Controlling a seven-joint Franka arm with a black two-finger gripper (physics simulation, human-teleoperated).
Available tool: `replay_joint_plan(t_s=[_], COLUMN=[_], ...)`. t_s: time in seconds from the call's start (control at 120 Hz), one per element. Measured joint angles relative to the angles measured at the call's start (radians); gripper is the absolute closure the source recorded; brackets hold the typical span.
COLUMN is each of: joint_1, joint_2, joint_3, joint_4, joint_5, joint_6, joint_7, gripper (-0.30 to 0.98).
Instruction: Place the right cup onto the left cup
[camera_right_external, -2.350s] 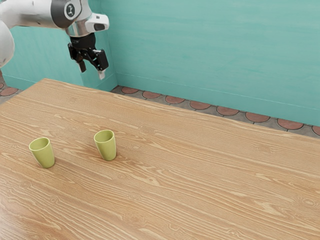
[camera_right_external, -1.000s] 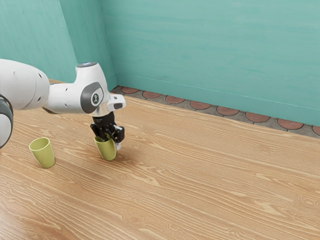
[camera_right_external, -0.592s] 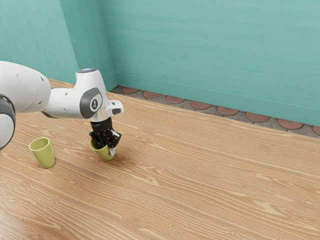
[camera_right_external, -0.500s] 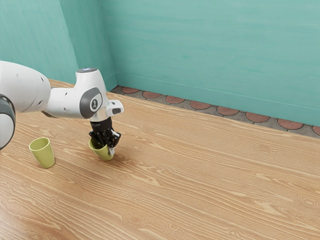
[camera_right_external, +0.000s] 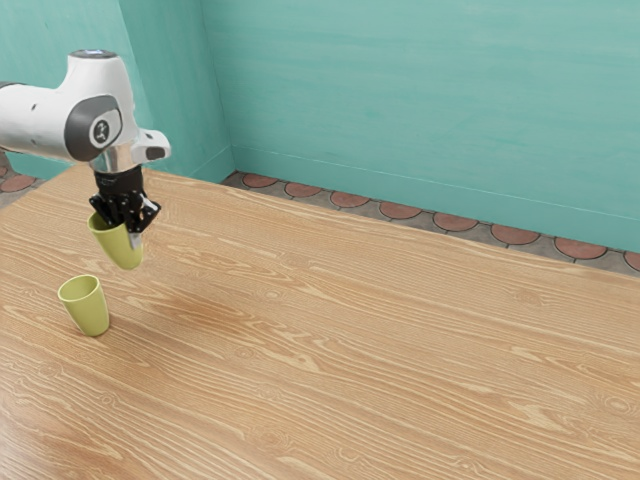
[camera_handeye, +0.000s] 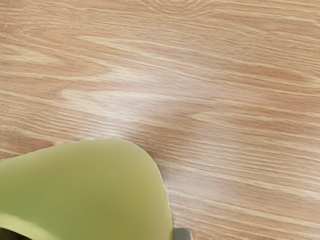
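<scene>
A green cup (camera_right_external: 121, 247) hangs mouth-up above the worktop (camera_right_external: 400, 350), its wall held between the fingers (camera_right_external: 134, 237), one inside, one outside. A second green cup (camera_right_external: 89, 312) stands upright, farther from the worktop's corner at the exterior view's upper left.

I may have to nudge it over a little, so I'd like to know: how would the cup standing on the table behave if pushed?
The standing cup would probably tip if pushed near its wide rim, since it narrows to a smaller base. Its smooth, even wall looks stiff rather than floppy. Being round, it would likely roll once toppled.
</scene>
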Motion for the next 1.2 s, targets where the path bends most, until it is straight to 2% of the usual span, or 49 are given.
replay_joint_plan(t_s=[0.167, 0.417, 0.733, 1.2], joint_1=[0.086, 0.073, 0.08, 0.162], joint_2=[0.008, 0.021, 0.027, 0.111], joint_3=[0.014, 0.013, 0.014, 0.013], joint_4=[-0.015, -0.016, -0.026, 0.049], joint_5=[0.081, 0.107, 0.016, -0.018], joint_6=[-0.09, -0.123, -0.063, 0.008], joint_7=[-0.038, -0.079, -0.108, -0.125], gripper=[0.79, 0.79, 0.79, 0.78])
